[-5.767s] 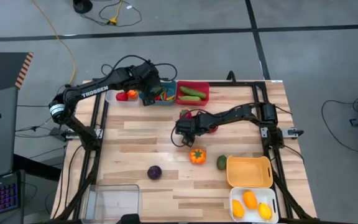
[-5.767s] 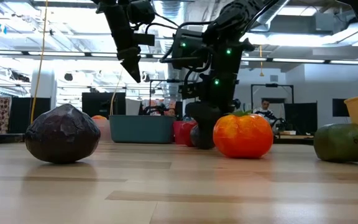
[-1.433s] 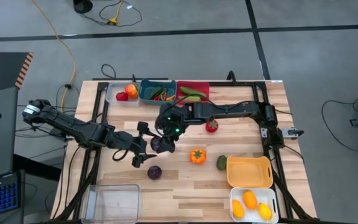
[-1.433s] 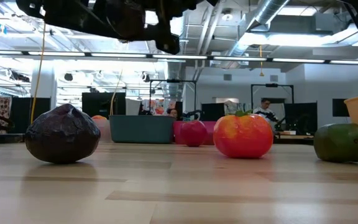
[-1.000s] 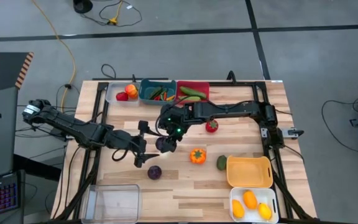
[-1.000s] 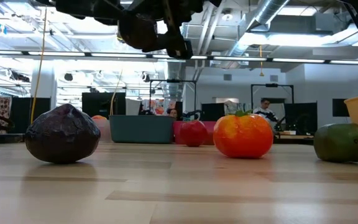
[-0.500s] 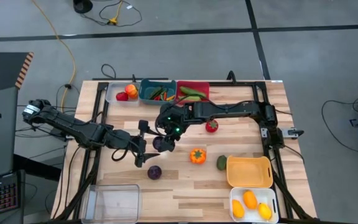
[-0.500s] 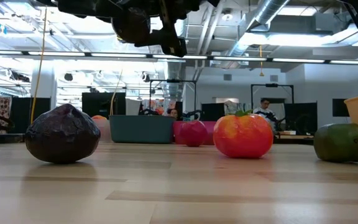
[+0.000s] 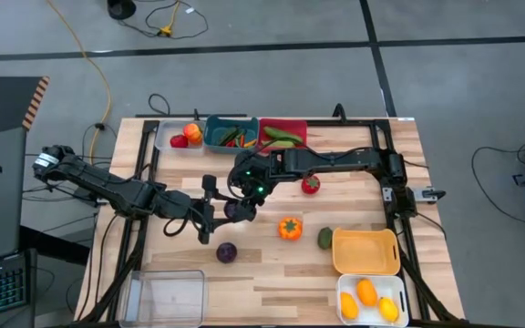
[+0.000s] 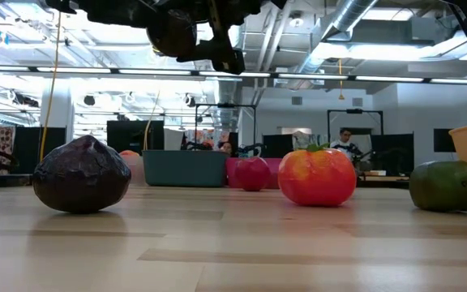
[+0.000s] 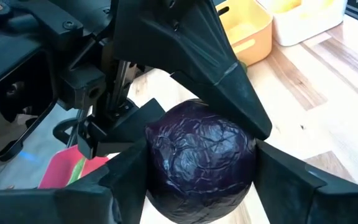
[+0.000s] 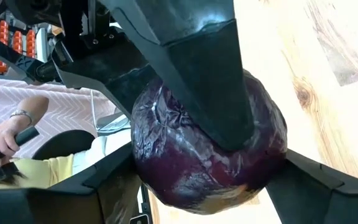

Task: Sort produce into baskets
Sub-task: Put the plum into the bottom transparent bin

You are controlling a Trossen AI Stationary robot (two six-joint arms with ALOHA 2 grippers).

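Right now both pincers meet on one purple cabbage (image 9: pixel 233 210) held in the air above the middle of the desk (image 9: pixel 354 287). The left pincer (image 9: pixel 219 215) reaches in from the left side of the cabbage and has its fingers (image 11: pixel 129 180) pressed against its sides, so it is grasping the cabbage. The right pincer (image 9: pixel 244 202) comes from the far right of the cabbage and is clenched on it as well; in the right wrist view its fingers (image 12: pixel 303 186) flank the cabbage while one finger of the other arm crosses in front of it.

Left of and nearer than the held cabbage, a clear bin (image 9: pixel 166 296) sits at the desk's near edge. A second purple cabbage (image 9: pixel 227 252) rests on the desk just on the near side of the held one. On the far side of the held cabbage, along the desk's far edge, stand a pale grey bin (image 9: pixel 164 140) with red and orange fruit, a teal bin (image 9: pixel 215 128) with peppers, and a red bin (image 9: pixel 299 138) with green vegetables.

Right of the held cabbage lie a red tomato (image 9: pixel 311 185), an orange pepper (image 9: pixel 289 228) and a dark green avocado (image 9: pixel 324 238). Farther right are an orange-yellow bin (image 9: pixel 365 252) and a white bin (image 9: pixel 344 284) holding yellow-orange fruit (image 9: pixel 366 292).
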